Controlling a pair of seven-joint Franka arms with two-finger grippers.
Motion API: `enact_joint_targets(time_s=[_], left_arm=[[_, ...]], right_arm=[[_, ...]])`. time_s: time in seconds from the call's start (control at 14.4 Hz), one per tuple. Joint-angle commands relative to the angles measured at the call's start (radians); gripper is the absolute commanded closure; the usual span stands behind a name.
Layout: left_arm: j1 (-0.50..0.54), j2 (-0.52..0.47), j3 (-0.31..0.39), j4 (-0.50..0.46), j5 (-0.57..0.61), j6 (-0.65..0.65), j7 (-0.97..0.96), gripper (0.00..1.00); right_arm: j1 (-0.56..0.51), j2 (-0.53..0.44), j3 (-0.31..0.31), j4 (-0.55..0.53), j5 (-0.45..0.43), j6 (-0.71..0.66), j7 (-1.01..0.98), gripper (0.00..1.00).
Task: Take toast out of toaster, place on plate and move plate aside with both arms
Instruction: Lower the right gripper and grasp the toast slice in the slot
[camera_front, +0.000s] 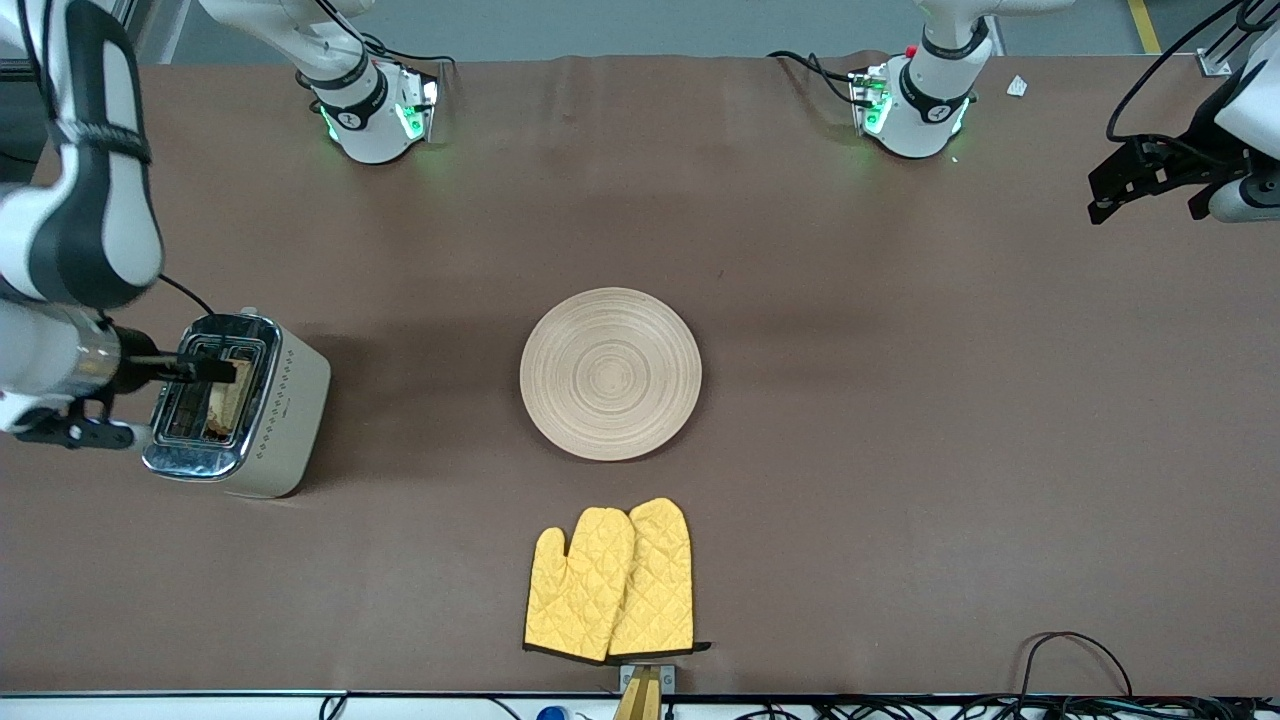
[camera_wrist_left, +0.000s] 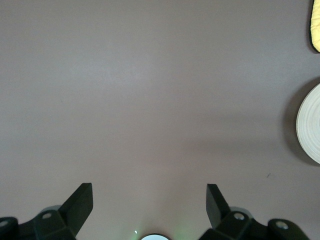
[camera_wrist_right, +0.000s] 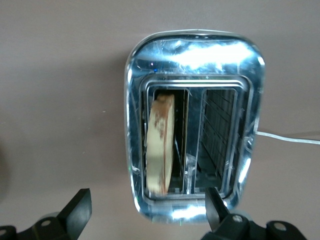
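Observation:
The toast (camera_front: 228, 400) (camera_wrist_right: 161, 145) stands on edge in one slot of the toaster (camera_front: 290, 400) (camera_wrist_right: 195, 55), at the right arm's end of the table. My right gripper (camera_front: 205, 371) (camera_wrist_right: 147, 192) hovers over the toaster's top, open, holding nothing. The other slot is empty. The round beige wooden plate (camera_front: 610, 373) (camera_wrist_left: 312, 125) lies bare in the middle of the table. My left gripper (camera_front: 1145, 195) (camera_wrist_left: 150, 187) hangs open and empty over bare table at the left arm's end, well away from the plate.
A pair of yellow oven mitts (camera_front: 612, 585) (camera_wrist_left: 316, 25) lies nearer to the front camera than the plate. The toaster's white cord (camera_wrist_right: 290, 139) trails off beside it. Black cables (camera_front: 1075, 650) run along the table's front edge.

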Motion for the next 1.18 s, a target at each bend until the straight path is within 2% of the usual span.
enact_joint_targets(time_s=[0.0, 0.21, 0.42, 0.9, 1.11], left_arm=[[0.002, 0.006, 0.003, 0.020, -0.013, -0.015, 0.020, 0.00], [0.002, 0.006, 0.003, 0.018, -0.014, -0.015, 0.018, 0.00], [0.002, 0.006, 0.003, 0.020, -0.014, -0.015, 0.018, 0.00], [0.002, 0.006, 0.003, 0.020, -0.014, -0.015, 0.018, 0.00], [0.001, 0.008, 0.003, 0.020, -0.014, -0.015, 0.020, 0.00]], right_arm=[[-0.009, 0.037, 0.000, 0.011, 0.022, 0.006, -0.012, 0.06], [-0.015, 0.040, -0.001, 0.009, 0.016, 0.021, -0.051, 0.36], [-0.029, 0.049, -0.001, 0.011, 0.015, 0.023, -0.079, 0.61], [-0.020, 0.043, -0.001, 0.021, 0.022, 0.015, -0.075, 0.89], [-0.008, 0.000, 0.000, 0.055, 0.024, -0.005, -0.067, 0.92]])
